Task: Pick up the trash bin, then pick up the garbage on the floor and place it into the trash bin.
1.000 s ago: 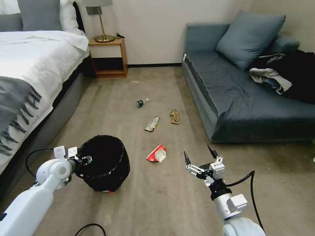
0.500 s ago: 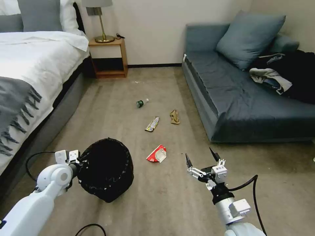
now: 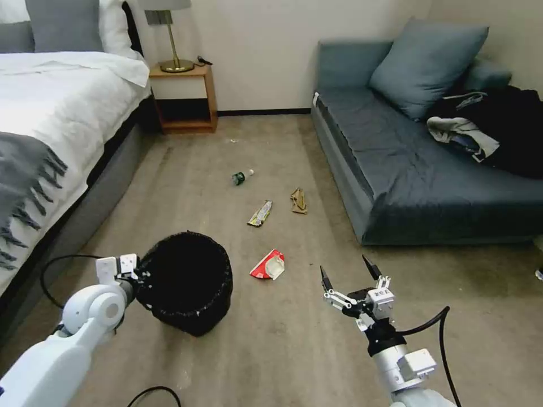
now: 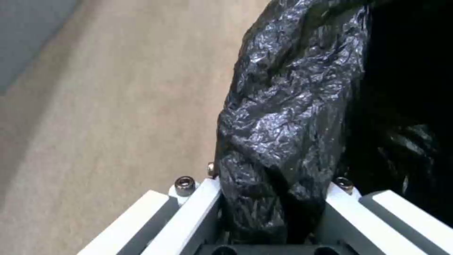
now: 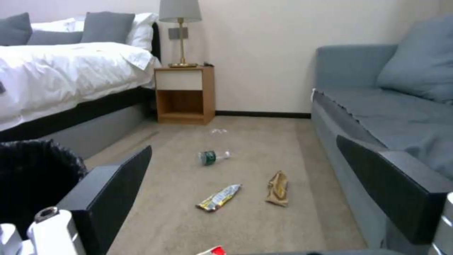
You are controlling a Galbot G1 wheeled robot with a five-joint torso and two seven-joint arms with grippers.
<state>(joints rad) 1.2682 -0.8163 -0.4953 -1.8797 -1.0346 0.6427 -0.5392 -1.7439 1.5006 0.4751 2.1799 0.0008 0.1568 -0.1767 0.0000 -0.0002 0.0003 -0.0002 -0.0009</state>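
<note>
Trash bin, round and lined with crinkly black plastic, hangs just above the carpet beside the bed. Left end effector is clamped on its bagged rim; right end effector hovers spread wide, holding nothing, near the red-and-white wrapper.

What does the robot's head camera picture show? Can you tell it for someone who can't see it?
The left gripper is shut on the rim of the trash bin, while the right gripper hangs open above the carpet. A red-and-white wrapper, a yellow-silver wrapper, a crumpled brown paper and a small bottle lie between a bed and a blue sofa.
</note>
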